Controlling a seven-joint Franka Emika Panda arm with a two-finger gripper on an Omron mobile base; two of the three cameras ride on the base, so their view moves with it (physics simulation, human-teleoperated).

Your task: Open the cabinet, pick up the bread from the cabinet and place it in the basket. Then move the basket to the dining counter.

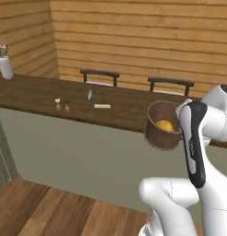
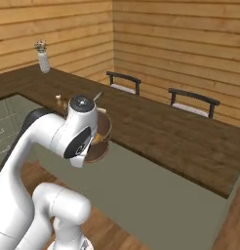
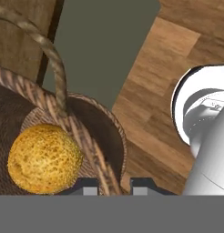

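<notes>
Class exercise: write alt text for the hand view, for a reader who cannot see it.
A round golden bread lies inside a brown woven basket, whose rim passes between the gripper fingertips at the bottom of the picture. Beyond the basket are a grey-green counter front and a wooden floor.

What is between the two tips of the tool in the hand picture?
The rim of the basket runs down between the tool tips in the hand view; the bread lies inside, beside it.
</notes>
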